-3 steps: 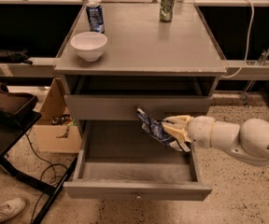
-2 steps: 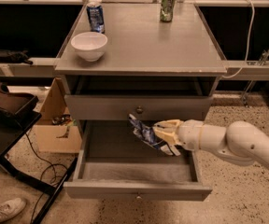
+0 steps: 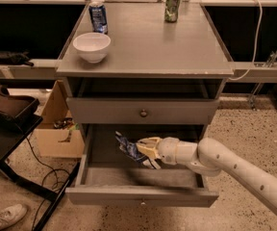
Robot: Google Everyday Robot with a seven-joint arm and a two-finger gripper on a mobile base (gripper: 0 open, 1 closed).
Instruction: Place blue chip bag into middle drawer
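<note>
The middle drawer [image 3: 143,195] is pulled open below the closed upper drawer [image 3: 142,111]; its plain grey inside shows. My gripper [image 3: 146,152] reaches in from the right on a white arm and is shut on the blue chip bag [image 3: 129,148], a crinkled dark-blue foil bag with white patches. The bag hangs above the drawer's interior, left of centre, and casts a shadow on the drawer floor.
On the cabinet top stand a white bowl [image 3: 92,46], a blue-and-white can [image 3: 98,17] and a green can [image 3: 172,6]. A cardboard box [image 3: 56,131] sits on the floor at the left, next to a black stand [image 3: 8,119] and cables.
My gripper has moved left with the blue chip bag, from the drawer's right side toward its middle, and slightly lower over the open drawer.
</note>
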